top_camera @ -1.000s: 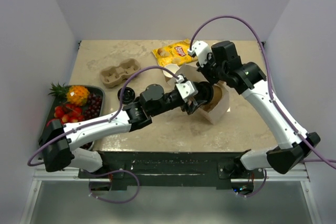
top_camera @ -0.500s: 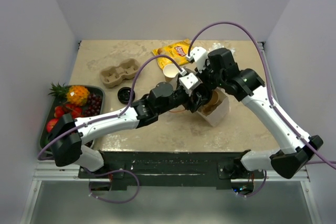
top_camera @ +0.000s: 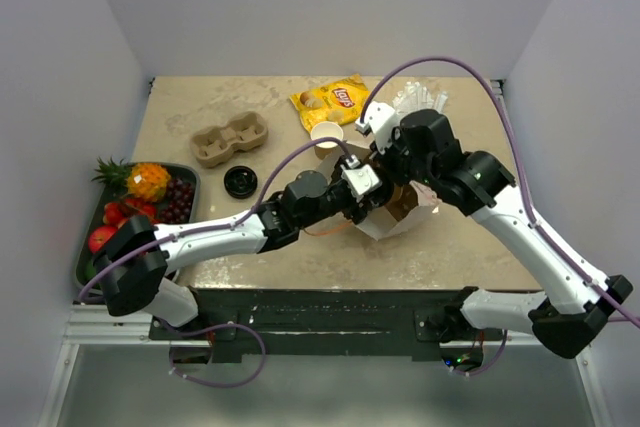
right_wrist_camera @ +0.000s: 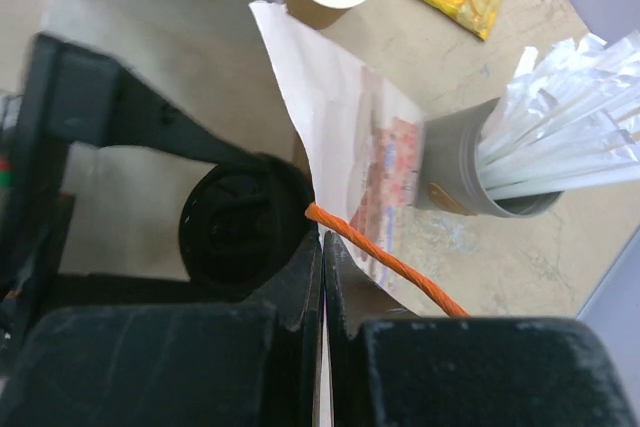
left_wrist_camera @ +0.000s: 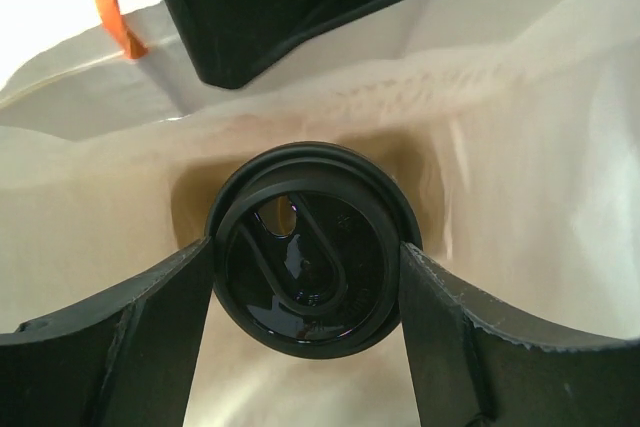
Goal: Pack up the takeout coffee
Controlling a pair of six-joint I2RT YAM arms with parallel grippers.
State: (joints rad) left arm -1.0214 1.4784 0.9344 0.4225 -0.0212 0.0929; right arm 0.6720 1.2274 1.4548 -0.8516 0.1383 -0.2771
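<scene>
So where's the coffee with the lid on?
In the left wrist view, the lidded coffee sits in the left gripper, inside the white paper bag that the right gripper pinches.

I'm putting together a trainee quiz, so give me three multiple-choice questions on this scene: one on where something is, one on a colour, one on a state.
1. Where is the lidded cup relative to the white bag? A beside it; B inside it; C beneath it.
2. What colour is the bag's handle? A orange; B blue; C green.
3. The right end effector is: A wide open; B shut on the bag's edge; C out of view.

Answers: B, the left wrist view shows the cup surrounded by the bag's inner walls. A, an orange cord crosses the right wrist view. B, its fingers meet with the paper edge pinched between them.
</scene>
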